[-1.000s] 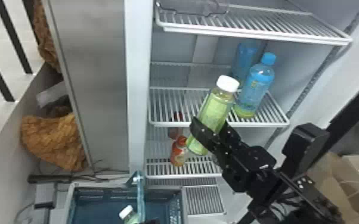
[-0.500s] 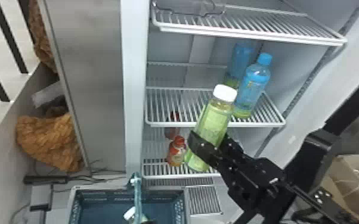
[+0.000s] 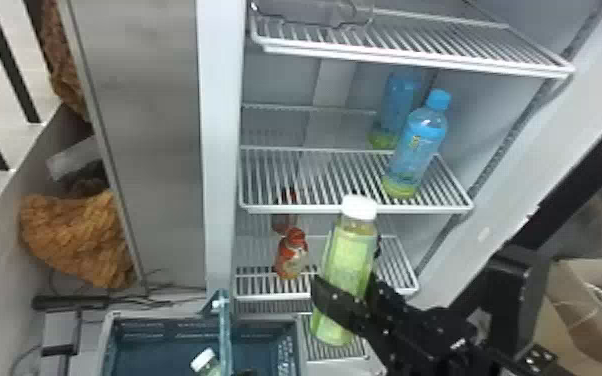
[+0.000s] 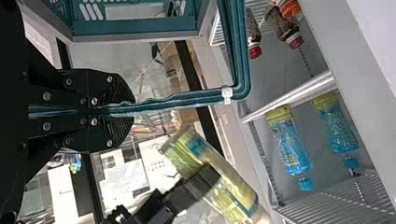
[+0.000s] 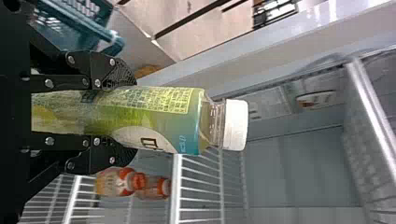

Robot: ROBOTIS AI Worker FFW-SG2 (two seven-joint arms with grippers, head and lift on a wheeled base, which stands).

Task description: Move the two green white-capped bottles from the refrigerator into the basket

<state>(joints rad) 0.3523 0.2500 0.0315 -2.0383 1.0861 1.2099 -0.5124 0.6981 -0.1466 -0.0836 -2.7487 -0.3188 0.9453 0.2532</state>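
In the head view my right gripper is shut on a green white-capped bottle, held upright with a slight tilt before the lower shelves, right of the basket. In the right wrist view, the gripper clasps the bottle's body, its white cap pointing away. The other green bottle is inside the basket beside the handle. My left gripper is below the head view's bottom edge, out of sight; in the left wrist view the gripper is shut on the basket's teal handle.
Two blue-capped bottles stand on the refrigerator's middle shelf. An orange-capped bottle stands on the shelf below. The white door frame rises behind the basket. A cardboard box is at the far right.
My right gripper has come down and a little left in the head view, carrying the green bottle from in front of the middle shelf to lower down. The left gripper keeps its hold on the handle.
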